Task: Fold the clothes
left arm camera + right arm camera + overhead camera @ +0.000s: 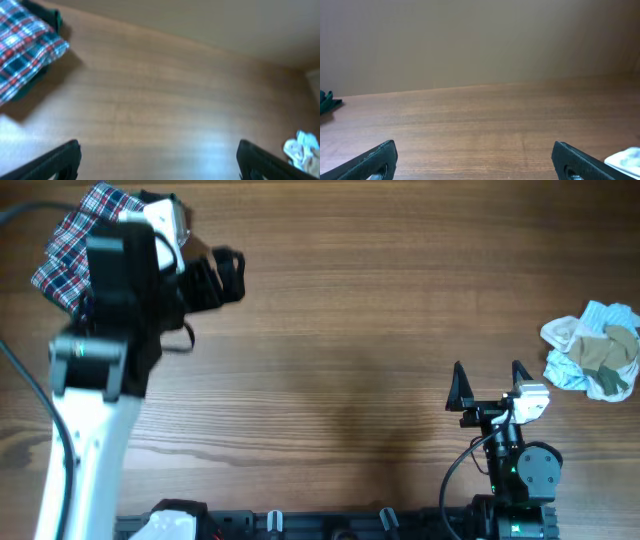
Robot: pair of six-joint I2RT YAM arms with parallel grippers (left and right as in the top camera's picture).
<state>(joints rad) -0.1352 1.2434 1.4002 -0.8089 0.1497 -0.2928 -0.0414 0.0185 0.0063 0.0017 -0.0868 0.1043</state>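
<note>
The plaid garment (85,235), red, white and navy, lies folded at the table's far left corner, partly hidden under my left arm. In the left wrist view it shows at the top left (22,45). My left gripper (222,272) is open and empty, just right of the garment, over bare wood (157,160). My right gripper (490,380) is open and empty near the front right of the table; its wrist view (475,157) shows only bare wood between the fingers.
A crumpled pile of pale blue, white and tan clothes (595,350) lies at the right edge, also at the lower right of the left wrist view (302,152). The wooden table (350,310) stretches between the arms.
</note>
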